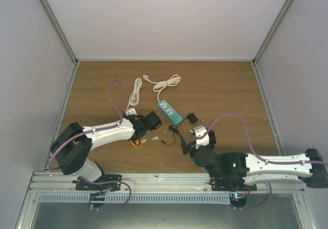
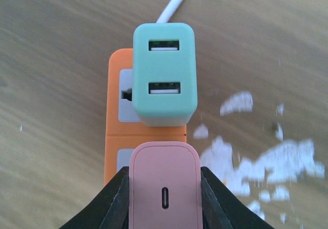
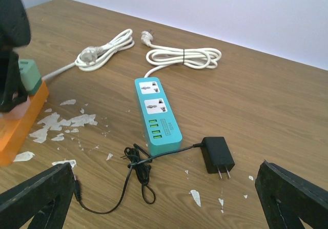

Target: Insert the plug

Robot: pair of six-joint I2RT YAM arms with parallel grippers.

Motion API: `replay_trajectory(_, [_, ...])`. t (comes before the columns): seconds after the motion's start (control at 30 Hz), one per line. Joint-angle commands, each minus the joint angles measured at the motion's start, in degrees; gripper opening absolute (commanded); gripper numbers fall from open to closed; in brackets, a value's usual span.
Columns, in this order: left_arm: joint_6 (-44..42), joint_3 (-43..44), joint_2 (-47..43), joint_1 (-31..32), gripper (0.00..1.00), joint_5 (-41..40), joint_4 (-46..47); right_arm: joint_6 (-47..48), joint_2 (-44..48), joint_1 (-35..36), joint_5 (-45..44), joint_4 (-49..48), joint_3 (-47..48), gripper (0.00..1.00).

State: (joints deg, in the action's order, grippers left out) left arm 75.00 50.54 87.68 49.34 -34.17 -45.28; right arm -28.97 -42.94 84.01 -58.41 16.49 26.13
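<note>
Pink charger (image 2: 164,183) gripped, plug (image 3: 218,154) beside teal strip (image 3: 156,113)

The top external camera sits high above and behind the arms and looks steeply down and forward. It takes in the whole tabletop (image 1: 220,85) from afar, with the left arm (image 1: 102,131) and right arm (image 1: 266,165) reaching in from the bottom edge. The left wrist camera looks along its own jaws almost straight down, very near. A pink adapter (image 2: 164,188), a green adapter (image 2: 164,75) and an orange strip (image 2: 114,111) fill its view. The right wrist camera sits low, facing obliquely across the tabletop toward the far wall, with its jaws at the bottom corners. It shows the teal power strip (image 3: 156,115), the plug (image 3: 218,154) and, at its left edge, the same orange strip and green adapter.
</note>
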Motion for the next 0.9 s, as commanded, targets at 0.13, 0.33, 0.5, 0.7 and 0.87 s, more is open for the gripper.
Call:
replay_trajectory(0.13, [-7.91, -1.42, 3.76, -8.86, 0.02, 2.39, 8.72, -11.23, -3.04, 0.54, -5.89, 7.64, 1.8, 1.0])
replay_trajectory(0.33, [-11.6, -2.53, 2.5, -9.43, 0.05, 3.31, 12.23, -23.47, -6.29, 0.44, -9.33, 15.77, 2.87, 1.0])
replay_trajectory(0.5, [-14.37, -4.38, 2.08, -9.44, 0.24, 5.18, 16.37, -26.74, -5.85, -4.81, -5.01, 19.13, 3.22, 1.0])
replay_trajectory(0.7, [-17.23, -4.02, 1.92, -9.39, 0.26, 6.16, 18.29, -5.47, -3.08, -22.07, 20.1, 3.48, 1.75, 1.0])
replay_trajectory(0.87, [-22.73, -6.89, -3.07, -8.4, 0.68, 7.41, 23.87, -1.73, -9.86, -27.92, 26.63, 3.1, 5.75, 1.0])
